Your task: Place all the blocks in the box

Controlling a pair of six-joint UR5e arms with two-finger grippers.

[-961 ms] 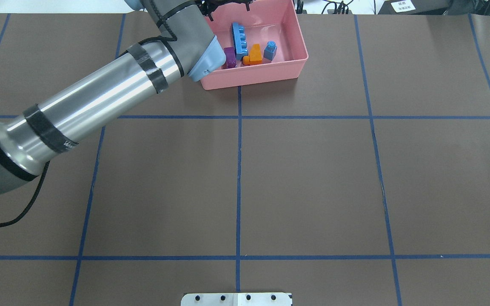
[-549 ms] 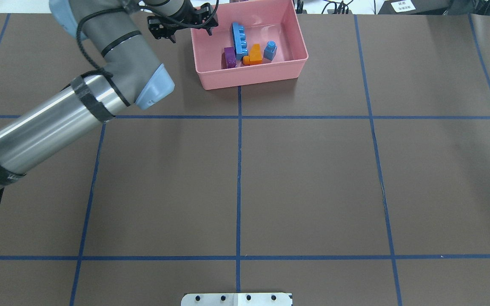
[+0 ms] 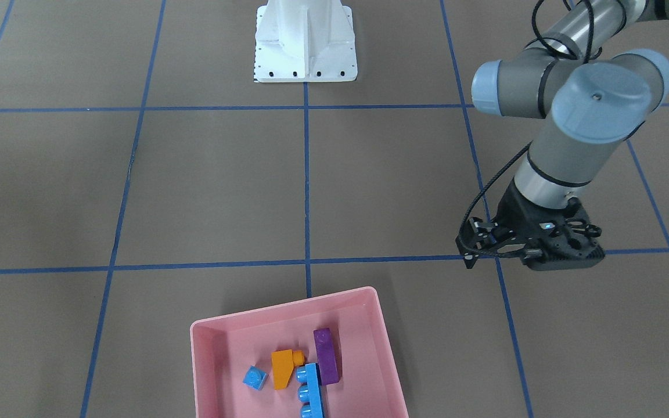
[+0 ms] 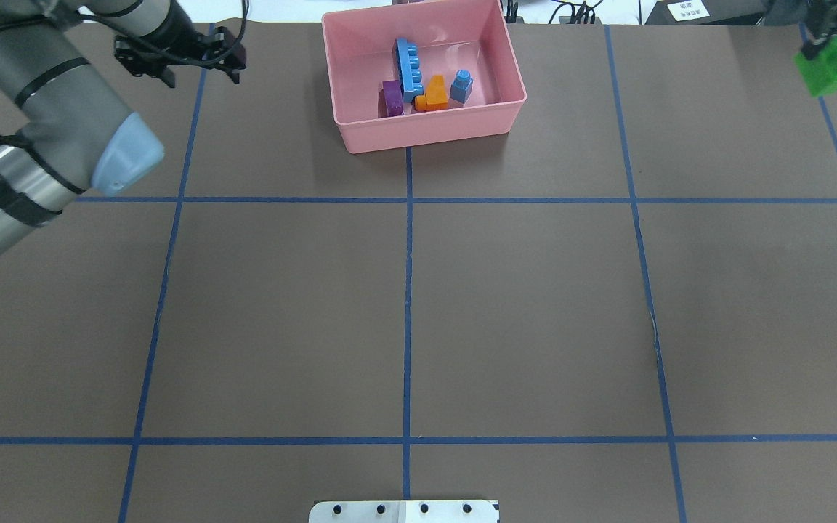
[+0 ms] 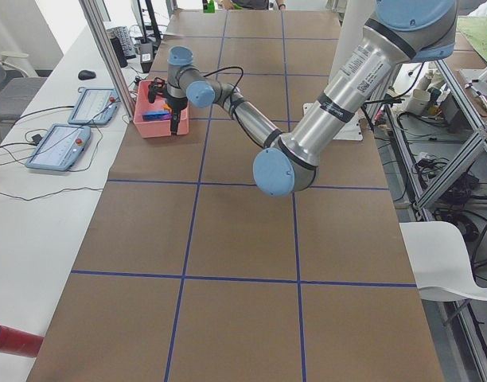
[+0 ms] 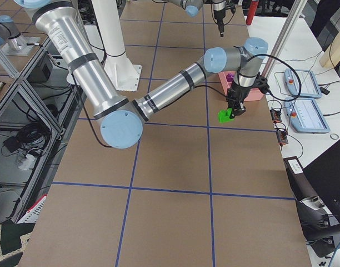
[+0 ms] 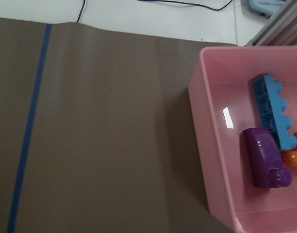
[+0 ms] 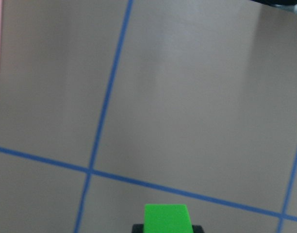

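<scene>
The pink box stands at the far middle of the table. In it lie the long light-blue bar, the purple brick, the orange brick and the small light-blue cube. My left gripper is open and empty above the mat, left of the box; it also shows in the front-facing view. Its wrist view shows the box with the purple brick and the bar. My right gripper at the far right is shut on a green brick, held above the mat.
The white robot base stands at the near edge of the table. Blue tape lines divide the brown mat into squares. Tablets lie on the white bench beyond the box.
My left arm has swung left, away from over the box, with its gripper empty. My right gripper with the green brick has come into view at the far right.
</scene>
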